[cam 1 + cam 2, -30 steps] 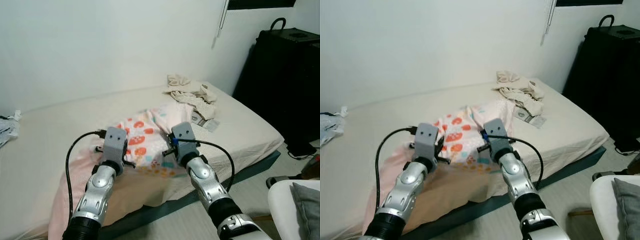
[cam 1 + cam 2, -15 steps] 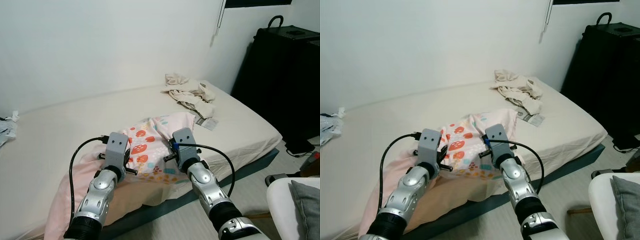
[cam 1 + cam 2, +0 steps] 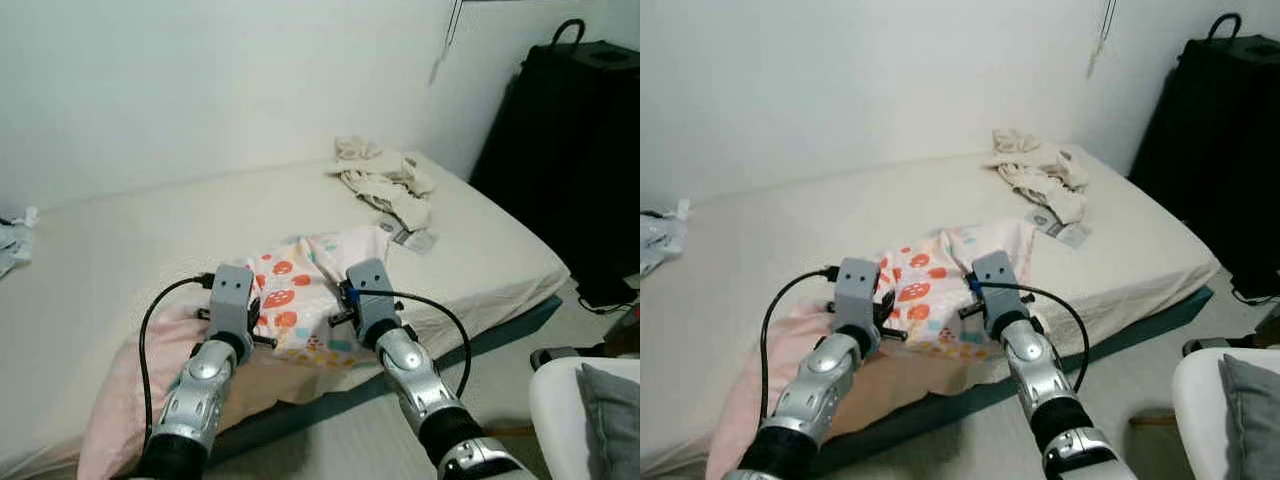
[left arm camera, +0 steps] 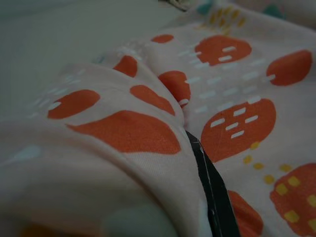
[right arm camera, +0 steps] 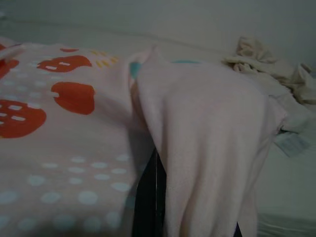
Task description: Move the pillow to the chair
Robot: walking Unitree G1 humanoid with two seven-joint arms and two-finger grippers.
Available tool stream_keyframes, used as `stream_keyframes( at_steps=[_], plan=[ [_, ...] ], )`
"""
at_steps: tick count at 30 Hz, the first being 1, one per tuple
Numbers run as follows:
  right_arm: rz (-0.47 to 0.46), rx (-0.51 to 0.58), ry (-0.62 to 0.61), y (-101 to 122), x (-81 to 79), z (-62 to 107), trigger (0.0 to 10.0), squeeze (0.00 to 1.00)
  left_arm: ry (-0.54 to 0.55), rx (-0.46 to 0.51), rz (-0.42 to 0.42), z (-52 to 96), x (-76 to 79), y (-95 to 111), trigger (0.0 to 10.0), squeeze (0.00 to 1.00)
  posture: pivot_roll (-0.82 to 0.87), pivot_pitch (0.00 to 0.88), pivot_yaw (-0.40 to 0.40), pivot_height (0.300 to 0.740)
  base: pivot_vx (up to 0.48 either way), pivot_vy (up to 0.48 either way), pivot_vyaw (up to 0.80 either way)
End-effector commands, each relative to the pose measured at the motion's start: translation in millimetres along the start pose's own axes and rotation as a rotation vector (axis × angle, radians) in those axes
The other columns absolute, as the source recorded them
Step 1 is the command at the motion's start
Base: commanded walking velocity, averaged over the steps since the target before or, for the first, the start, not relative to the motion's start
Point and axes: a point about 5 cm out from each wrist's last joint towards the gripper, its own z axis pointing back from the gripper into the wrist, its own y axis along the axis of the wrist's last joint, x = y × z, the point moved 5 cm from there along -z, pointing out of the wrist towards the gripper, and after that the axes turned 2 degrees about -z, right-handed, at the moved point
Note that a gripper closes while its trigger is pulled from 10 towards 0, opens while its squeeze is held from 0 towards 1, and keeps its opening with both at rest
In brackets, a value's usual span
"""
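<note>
The pillow [image 3: 296, 288] is pale pink with red strawberry prints and lies on the bed near its front edge. My left gripper [image 3: 247, 306] is at its left side and my right gripper [image 3: 346, 300] at its right side, both shut on the cover. In the left wrist view the printed fabric [image 4: 148, 123] folds over one black finger [image 4: 213, 193]. In the right wrist view pink fabric [image 5: 207, 128] drapes over a black finger [image 5: 147, 200]. The white chair [image 3: 560, 405] stands at the lower right with a grey cushion [image 3: 612, 405] on it.
The bed [image 3: 480, 250] runs along a white wall. A pink blanket [image 3: 125, 405] hangs over its front edge at the left. Crumpled clothes [image 3: 385, 180] and a paper [image 3: 418, 240] lie at the far right corner. A tall black case [image 3: 580, 150] stands right of the bed.
The camera has shifted a little. Both grippers stay on the pillow's sides, and about as much of its right end as before shows bunched up beyond the right gripper.
</note>
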Motion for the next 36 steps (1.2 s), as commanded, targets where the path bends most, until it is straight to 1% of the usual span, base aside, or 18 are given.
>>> stream_keyframes(
  at_steps=[1, 10, 14, 17, 22, 24, 26, 31, 36],
  plan=[
    [-0.017, 0.012, -0.100, 2, 26.4, 3.6, 10.0, 0.00, 0.095, -0.006, -0.035, 4.6, -26.7, -2, 10.0, 0.00, -0.03, 0.000, -0.039, 0.740, 0.000, 0.000, 0.00],
    [-0.020, 0.001, -0.107, -2, 29.7, 5.9, 10.0, 0.00, 0.073, -0.003, -0.040, 5.7, -23.0, -1, 10.0, 0.00, -0.03, 0.000, -0.032, 0.740, 0.000, 0.000, 0.00],
    [-0.024, 0.000, -0.111, -2, 30.0, 5.5, 10.0, 0.00, 0.076, 0.003, -0.066, 4.7, -24.8, 1, 10.0, 0.00, -0.02, 0.000, -0.028, 0.740, 0.000, 0.000, 0.00],
    [-0.025, 0.000, -0.111, -2, 29.9, 5.4, 10.0, 0.00, 0.075, 0.003, -0.069, 4.5, -25.0, 1, 10.0, 0.00, -0.02, 0.000, -0.028, 0.740, 0.000, 0.000, 0.00],
    [-0.029, -0.001, -0.112, -3, 28.8, 5.7, 10.0, 0.00, 0.089, -0.012, -0.090, 4.9, -27.4, 1, 10.0, 0.00, -0.02, 0.008, -0.022, 0.740, 0.000, -0.480, 0.00],
    [-0.030, -0.001, -0.114, -3, 29.2, 6.7, 10.0, 0.00, 0.091, -0.017, -0.079, 5.7, -27.4, -1, 10.0, 0.00, -0.03, 0.017, -0.021, 0.740, 0.000, -0.480, 0.00],
    [-0.033, -0.001, -0.118, -5, 29.8, 8.1, 10.0, 0.00, 0.086, -0.024, -0.041, 6.5, -26.3, -3, 10.0, 0.00, -0.03, 0.017, -0.021, 0.740, 0.000, 0.000, 0.00],
    [-0.043, -0.001, -0.124, -7, 29.3, 10.8, 10.0, 0.00, 0.088, -0.028, -0.035, 9.4, -27.5, -4, 10.0, 0.00, -0.02, 0.033, -0.022, 0.740, 0.000, 0.000, 0.00],
    [-0.052, -0.011, -0.116, -12, 23.5, 13.0, 10.0, 0.00, 0.088, -0.041, -0.044, 15.0, -29.1, -9, 10.0, 0.00, -0.01, 0.048, -0.019, 0.740, 0.000, 0.000, 0.00]
  ],
)
